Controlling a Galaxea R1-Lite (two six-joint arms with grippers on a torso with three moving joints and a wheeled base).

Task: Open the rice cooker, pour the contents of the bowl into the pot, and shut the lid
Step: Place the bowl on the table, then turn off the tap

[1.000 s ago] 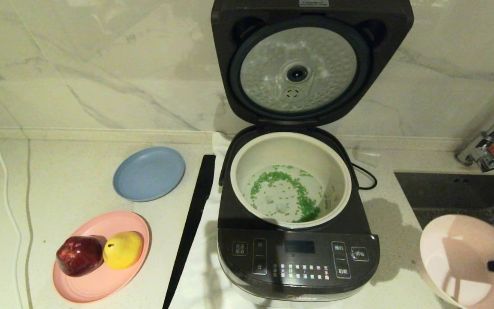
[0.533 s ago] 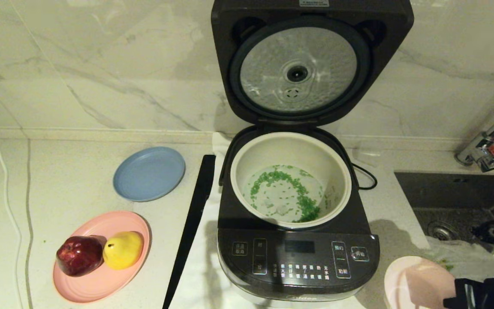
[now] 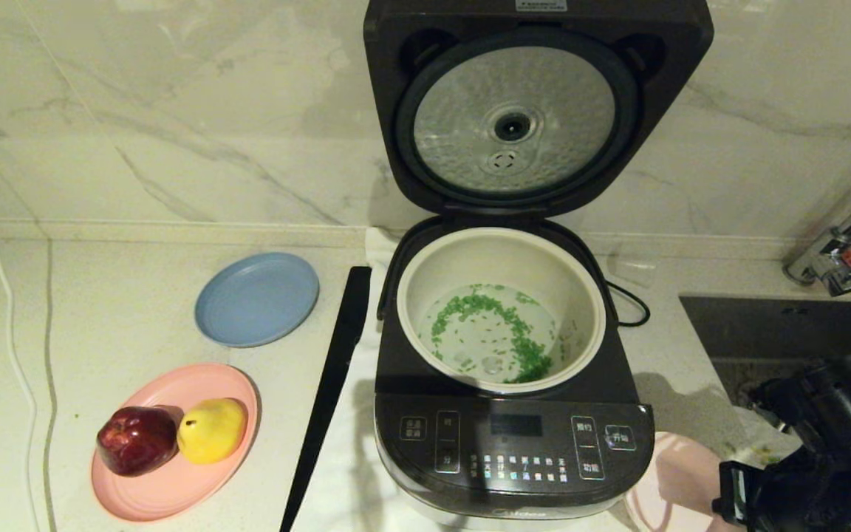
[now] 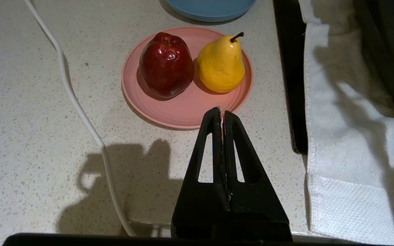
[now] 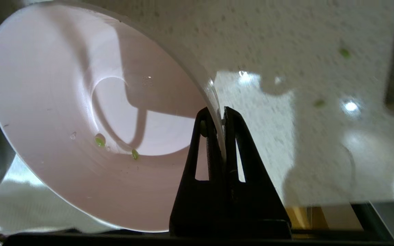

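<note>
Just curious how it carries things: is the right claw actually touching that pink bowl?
Touching. In the right wrist view, the right gripper pinches the bowl rim between both fingers.

Brightness: head view evenly lit, counter pale and bright; sink at 3 o'clock dim
Shadows: cooker throws one toward 4 o'clock; left gripper throws a dark one on the counter toward 8 o'clock
Glare: lid disc shows soft white patches; front panel glossy; bright spots on the counter beside the bowl in the right wrist view
Blur: right arm at 4 o'clock in the head view smeared; right wrist view counter soft
Sharp: apple and pear
</note>
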